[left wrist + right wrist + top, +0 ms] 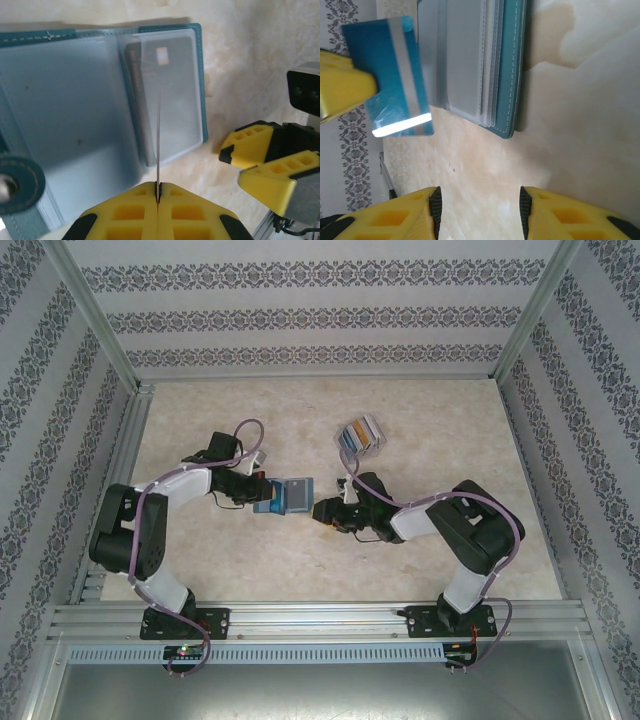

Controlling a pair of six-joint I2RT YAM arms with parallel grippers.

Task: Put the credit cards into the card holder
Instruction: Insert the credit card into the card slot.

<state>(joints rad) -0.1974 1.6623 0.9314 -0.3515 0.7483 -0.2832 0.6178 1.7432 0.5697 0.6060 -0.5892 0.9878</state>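
The card holder [70,115] lies open on the table, teal outside and grey-blue inside, with a grey card [167,95] showing through one clear sleeve. My left gripper [158,187] is shut on a blue credit card [395,75], which stands on edge over the open holder and appears as a thin line [158,145] in the left wrist view. My right gripper [480,210] stands open just right of the card holder [507,65], nothing between its fingers. In the top view the left gripper [258,490] and right gripper [322,510] flank the holder [298,495]. More credit cards [360,434] lie fanned farther back.
The beige tabletop [440,430] is fenced by aluminium rails and patterned walls. The right gripper's yellow fingers [265,160] sit close to the holder's right edge in the left wrist view. Open table lies behind and to the right of the fanned cards.
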